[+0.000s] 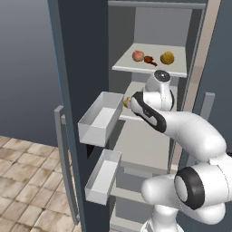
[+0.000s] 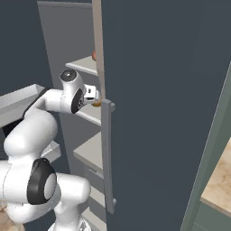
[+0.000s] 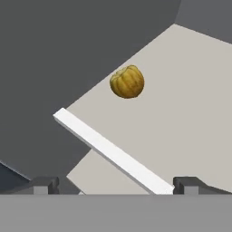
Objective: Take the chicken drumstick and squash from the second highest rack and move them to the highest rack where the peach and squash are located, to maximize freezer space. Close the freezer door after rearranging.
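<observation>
Chicken drumstick (image 1: 151, 60) already lay on the highest rack (image 1: 149, 69) between peach (image 1: 138, 56) and squash (image 1: 167, 57). Second squash (image 3: 127, 82) remained on the second-highest rack (image 3: 181, 118), ahead of the empty, spread pincer (image 3: 115, 183). Freezer door (image 2: 167, 108) stood open.

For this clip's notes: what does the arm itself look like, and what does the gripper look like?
The arm is glossy white with rounded, bulbous links and dark grey to black bands at its joints; a round dark cap with a pale centre tops one joint. No cables show. The gripper has two small, dark grey, blocky fingertips in the hand view.
</observation>
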